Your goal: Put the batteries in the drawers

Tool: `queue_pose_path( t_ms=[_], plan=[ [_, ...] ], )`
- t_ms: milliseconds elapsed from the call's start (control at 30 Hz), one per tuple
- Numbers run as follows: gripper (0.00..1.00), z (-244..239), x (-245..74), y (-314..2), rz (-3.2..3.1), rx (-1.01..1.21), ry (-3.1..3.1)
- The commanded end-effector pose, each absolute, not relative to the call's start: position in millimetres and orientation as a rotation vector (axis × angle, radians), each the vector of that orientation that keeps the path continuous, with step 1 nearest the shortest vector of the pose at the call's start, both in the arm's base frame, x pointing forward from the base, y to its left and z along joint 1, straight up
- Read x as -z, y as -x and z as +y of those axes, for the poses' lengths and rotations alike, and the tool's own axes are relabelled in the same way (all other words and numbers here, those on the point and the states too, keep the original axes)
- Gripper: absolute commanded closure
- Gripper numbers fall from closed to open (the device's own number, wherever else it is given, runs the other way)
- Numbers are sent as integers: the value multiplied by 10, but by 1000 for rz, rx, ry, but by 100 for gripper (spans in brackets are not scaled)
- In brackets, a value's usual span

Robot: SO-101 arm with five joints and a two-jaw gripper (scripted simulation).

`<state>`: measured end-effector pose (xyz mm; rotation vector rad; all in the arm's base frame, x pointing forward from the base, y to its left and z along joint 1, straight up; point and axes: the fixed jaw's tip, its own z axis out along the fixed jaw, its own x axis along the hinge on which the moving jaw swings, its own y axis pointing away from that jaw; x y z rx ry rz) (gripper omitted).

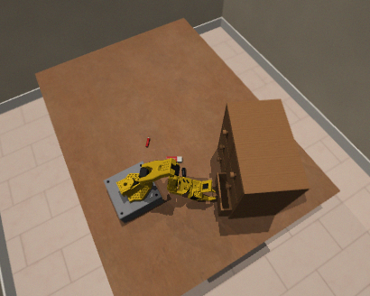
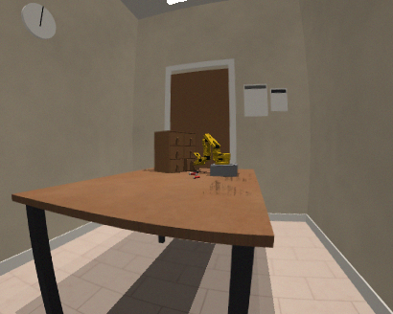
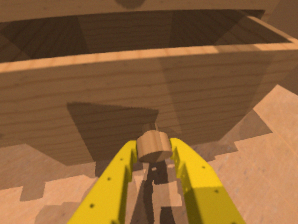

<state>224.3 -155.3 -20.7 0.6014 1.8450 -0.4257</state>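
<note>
The wooden chest [image 1: 259,153] stands at the table's right, its drawer fronts facing my arm. The right drawer of the bottom row [image 1: 224,193] is pulled partly out, and in the wrist view its inside [image 3: 135,30] looks empty. My gripper [image 3: 154,150] is shut on that drawer's round wooden knob [image 3: 153,145]; it also shows low at the drawer front in the overhead view [image 1: 212,195]. A small red cylinder [image 1: 147,143] lies on the table to the left of the chest. A small dark cylinder [image 1: 184,171] lies next to my arm. I cannot tell which battery is which.
A small white and red object [image 1: 175,159] lies by my arm's upper link. The arm's grey base [image 1: 132,195] sits left of the chest. The other drawers look shut. In the side view the chest [image 2: 175,151] and arm [image 2: 210,150] are at the table's far end.
</note>
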Motion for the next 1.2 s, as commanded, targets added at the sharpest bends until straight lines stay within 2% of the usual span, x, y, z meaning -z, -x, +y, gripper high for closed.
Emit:
queue_pose_path(
  t_ms=[0,1167],
  plan=[
    [100,-1537,194,-2198,1841,428,-609],
    [100,-1489,195,-2097,1839,434,-617]
  ],
)
